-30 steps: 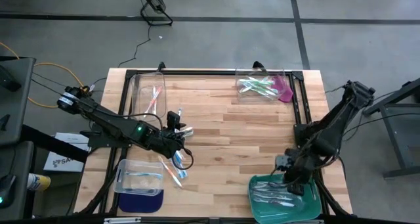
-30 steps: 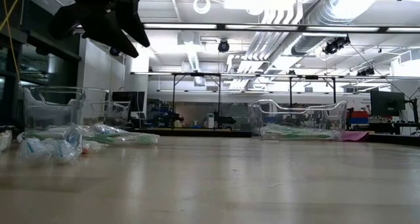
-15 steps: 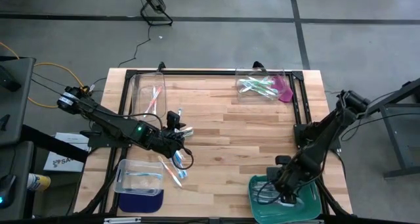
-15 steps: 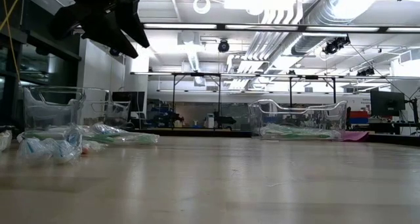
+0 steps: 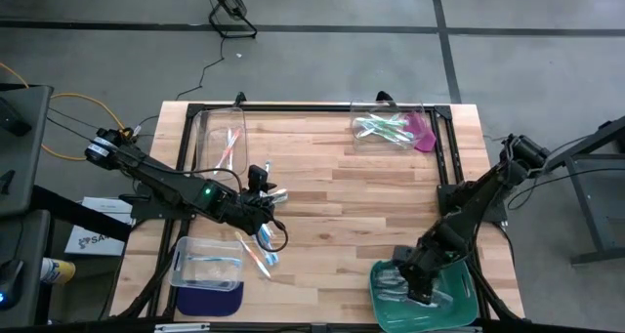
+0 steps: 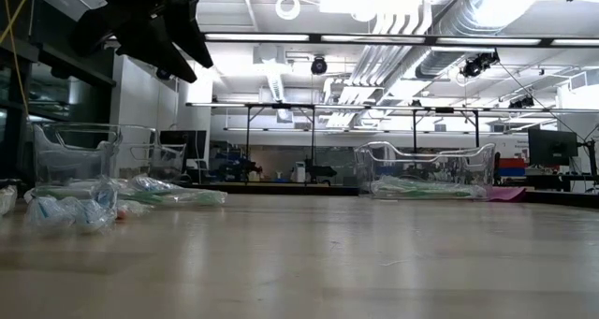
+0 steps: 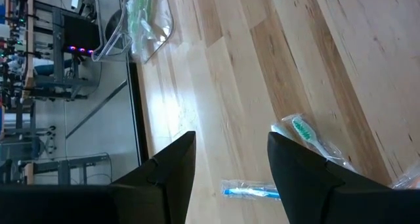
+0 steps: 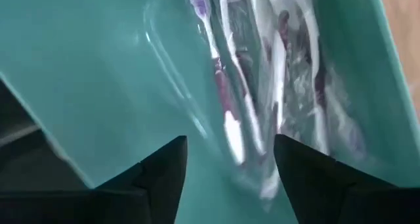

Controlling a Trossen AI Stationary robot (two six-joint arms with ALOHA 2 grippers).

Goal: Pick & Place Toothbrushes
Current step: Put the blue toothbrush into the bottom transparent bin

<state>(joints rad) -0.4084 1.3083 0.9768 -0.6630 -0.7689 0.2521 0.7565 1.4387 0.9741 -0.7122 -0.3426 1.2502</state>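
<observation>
The green tray sits at the table's near right with several wrapped toothbrushes lying in it. My right gripper hangs open just above them, nothing between its fingers; the high view shows my right gripper over the tray's left part. Loose wrapped toothbrushes lie on the wood at the near left. My left gripper stands open above and just beyond them. The left wrist view shows its open fingers over bare wood, with a green-bristled toothbrush and a blue one beside them.
A clear bin on a blue mat stands at the near left. Another clear bin holds pink-orange brushes at the far left. A third bin with green brushes stands at the far right beside a pink mat. A black frame borders the table.
My right gripper has sunk toward the green tray and gone toward the table's near-left, from the tray's far edge to over the brushes inside it, turning somewhat on the way. My left arm has kept still.
</observation>
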